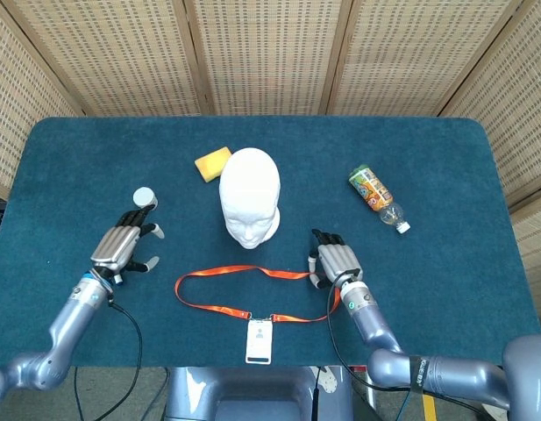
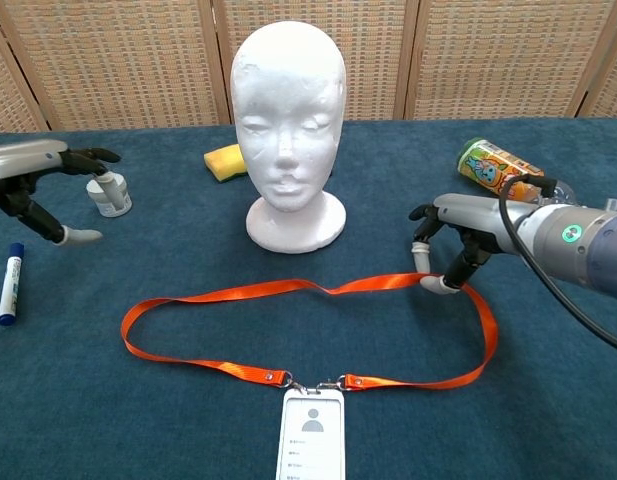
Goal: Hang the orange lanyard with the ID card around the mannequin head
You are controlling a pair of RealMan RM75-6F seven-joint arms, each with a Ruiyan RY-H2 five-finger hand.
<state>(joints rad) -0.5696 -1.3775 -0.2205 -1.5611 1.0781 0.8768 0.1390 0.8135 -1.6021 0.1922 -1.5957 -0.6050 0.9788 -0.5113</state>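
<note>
Orange lanyard [image 2: 288,292] lying flat; right hand [image 2: 458,240] pinching its end may be slipping; left hand [image 1: 125,243] hovering released.

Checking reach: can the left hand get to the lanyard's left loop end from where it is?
Probably yes. The left hand hovers open beside the lanyard, with only bare table between them; the marker lies off that path.

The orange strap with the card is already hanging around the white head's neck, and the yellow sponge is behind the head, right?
Not quite. The orange strap lies flat on the table in front of the white head, not around its neck; the chest view shows this. The yellow sponge is behind the head, as you said.
</note>
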